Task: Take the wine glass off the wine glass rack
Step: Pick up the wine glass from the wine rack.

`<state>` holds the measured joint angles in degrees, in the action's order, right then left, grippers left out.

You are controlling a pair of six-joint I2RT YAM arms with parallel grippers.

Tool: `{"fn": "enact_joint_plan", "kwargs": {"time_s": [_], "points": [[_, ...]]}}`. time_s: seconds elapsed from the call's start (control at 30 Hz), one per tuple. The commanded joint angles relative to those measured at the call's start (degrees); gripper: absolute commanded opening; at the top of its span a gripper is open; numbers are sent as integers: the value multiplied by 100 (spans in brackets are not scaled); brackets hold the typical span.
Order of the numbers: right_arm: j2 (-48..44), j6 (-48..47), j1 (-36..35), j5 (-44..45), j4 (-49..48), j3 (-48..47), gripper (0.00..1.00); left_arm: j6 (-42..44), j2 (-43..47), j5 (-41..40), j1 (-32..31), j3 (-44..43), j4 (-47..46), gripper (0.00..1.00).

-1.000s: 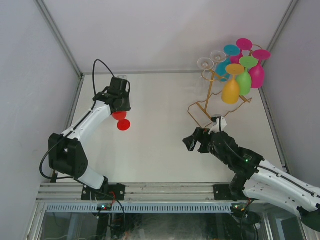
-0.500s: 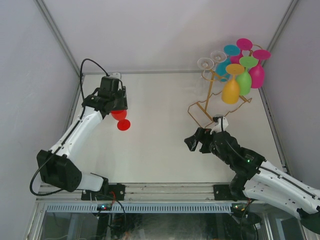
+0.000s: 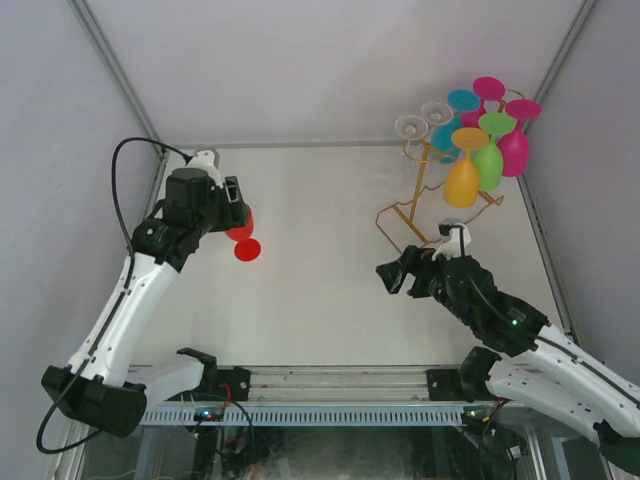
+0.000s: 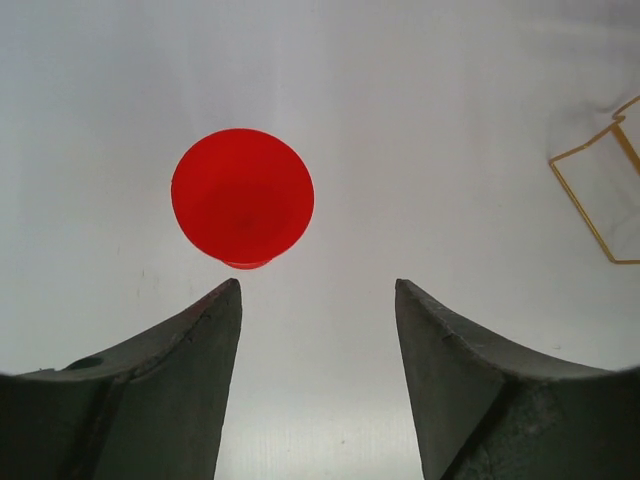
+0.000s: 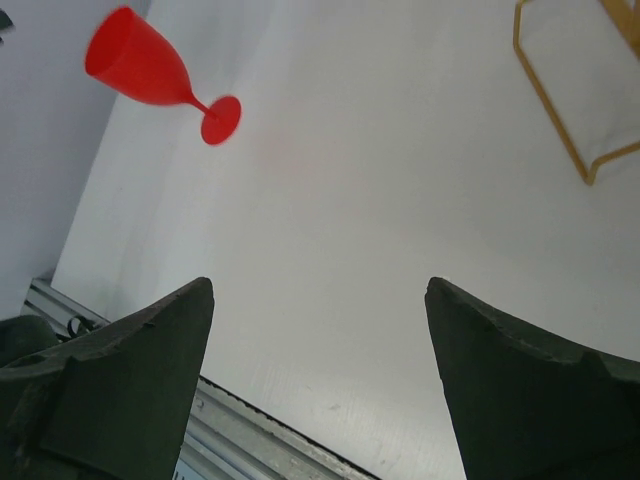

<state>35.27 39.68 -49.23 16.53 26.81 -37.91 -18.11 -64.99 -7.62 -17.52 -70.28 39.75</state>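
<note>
Left pincer [image 4: 318, 284] hung spread and empty just short of the red glass [image 4: 242, 196] on the counter [image 4: 450, 110], well apart from the rack [image 5: 549, 100]; light, slick and brittle, I judged it, best pinched by its stem.

walls [image 3: 330, 60]: plain white panels | table [image 3: 320, 310]: white, matte | near edge: aluminium rail [image 3: 330, 381] | light: soft, even

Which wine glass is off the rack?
The red wine glass. It sits alone on the table at far left, just beyond the open left hand, while the other glasses hang clustered on the gold rack at far right.
</note>
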Motion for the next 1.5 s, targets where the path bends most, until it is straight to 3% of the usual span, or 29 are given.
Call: {"fn": "enact_joint_plan", "kwargs": {"time_s": [0.0,0.1,0.23,0.33,0.5,0.6,0.7,0.77,0.87,1.03,1.2,1.27,1.33,1.47], "points": [[-69,-401,137,295,163,-812,87,-207,611,217,55,288,-151,69],[-128,-729,275,450,264,-1187,87,-228,1103,130,56,611,-284,75],[-164,-1193,566,730,211,-1670,86,-411,1698,-68,60,864,-291,99],[32,-1502,1055,927,260,-2144,86,-619,2084,-248,58,920,-202,100],[705,-1713,2284,209,772,-3191,87,-787,2486,-196,57,944,-134,100],[1156,-1564,3356,-859,1262,-3762,91,-787,2634,-196,56,933,-37,100],[1538,-1157,4927,-3033,1318,-3923,94,-942,2765,-198,56,959,-11,100],[1749,-738,5991,-4550,1108,-3865,98,-949,2834,-154,56,988,-15,100],[1840,222,7019,-5585,364,-3583,100,-910,2883,-110,56,974,49,100],[1821,912,7331,-5990,-671,-3314,100,-913,2931,5,56,962,78,100],[1893,2820,7941,-6899,-2947,-2304,100,-854,2931,88,58,900,111,100],[2022,3381,8082,-7079,-3449,-2055,92,-827,2945,94,57,879,129,100],[2130,3323,8082,-6933,-3350,-2145,85,-801,2968,104,56,880,151,100],[2162,2159,7979,-6002,-1576,-2761,88,-800,2991,131,56,910,159,100]]}}
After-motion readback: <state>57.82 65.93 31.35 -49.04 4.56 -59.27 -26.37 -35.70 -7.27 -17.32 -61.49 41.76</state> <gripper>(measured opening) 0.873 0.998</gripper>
